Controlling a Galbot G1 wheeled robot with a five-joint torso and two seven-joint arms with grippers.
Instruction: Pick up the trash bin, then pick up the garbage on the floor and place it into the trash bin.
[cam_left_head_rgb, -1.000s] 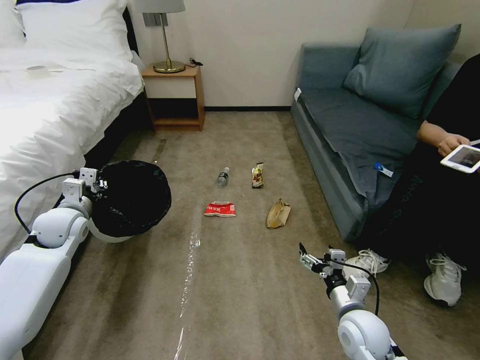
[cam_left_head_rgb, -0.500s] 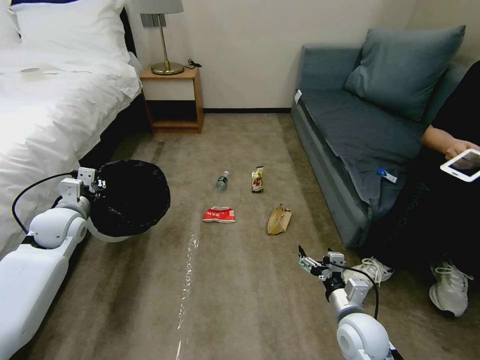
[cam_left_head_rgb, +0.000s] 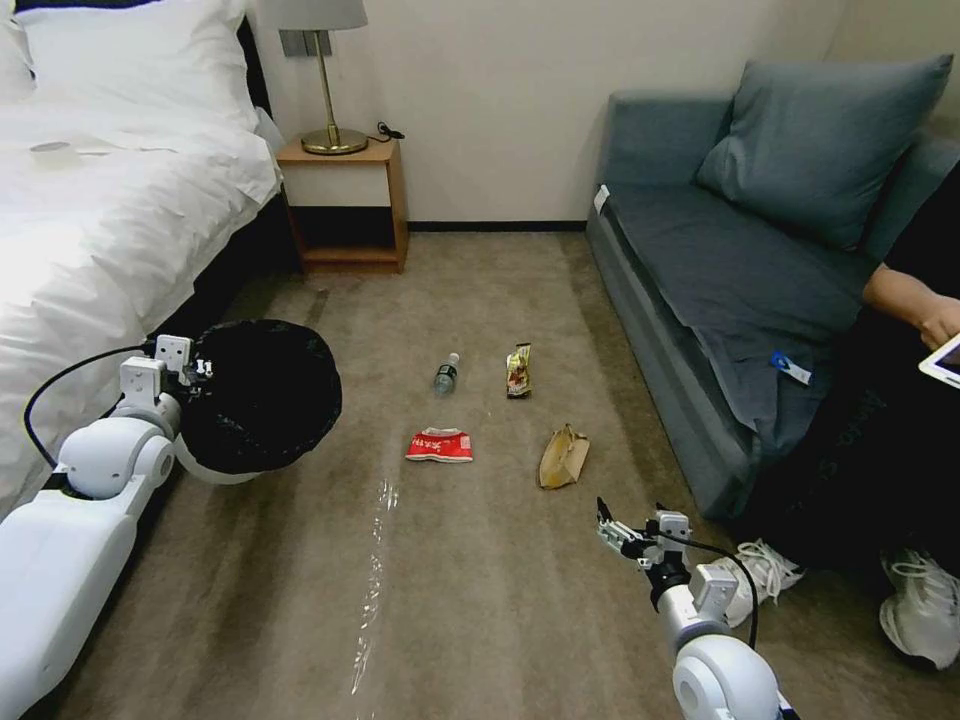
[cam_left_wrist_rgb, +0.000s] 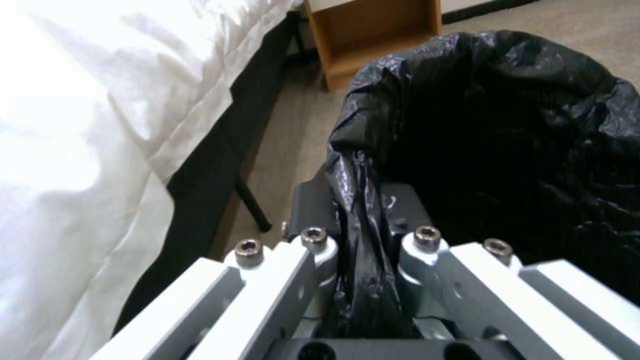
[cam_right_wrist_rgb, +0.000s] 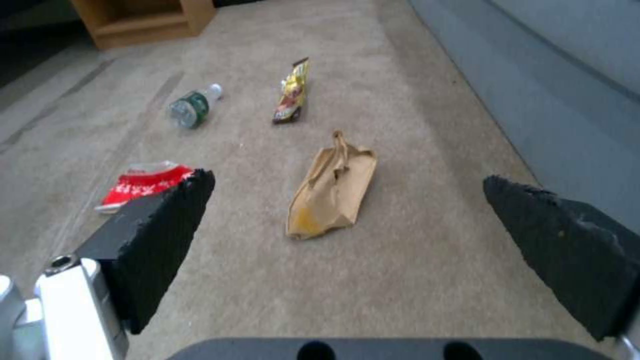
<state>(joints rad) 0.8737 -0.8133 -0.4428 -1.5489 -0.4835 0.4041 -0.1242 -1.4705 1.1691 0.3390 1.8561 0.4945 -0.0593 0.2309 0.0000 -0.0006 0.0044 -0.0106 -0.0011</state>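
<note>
This is a bedroom, much like a hotel room. A bed (cam_left_head_rgb: 110, 200) with white sheets and pillows stands beside a wooden nightstand (cam_left_head_rgb: 350, 205) that carries a brass lamp (cam_left_head_rgb: 325, 75). A grey-blue sofa (cam_left_head_rgb: 720, 270) with a big cushion (cam_left_head_rgb: 825, 140) lines the opposite wall. Beige carpet (cam_left_head_rgb: 480, 580) covers the floor ahead of the right arm's spread fingers (cam_right_wrist_rgb: 157, 240).

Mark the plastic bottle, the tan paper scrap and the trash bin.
plastic bottle (cam_left_head_rgb: 446, 375), head view, on its label.
tan paper scrap (cam_right_wrist_rgb: 331, 188), right wrist view, middle of the paper.
trash bin (cam_left_head_rgb: 262, 393), head view, on the black liner.
</note>
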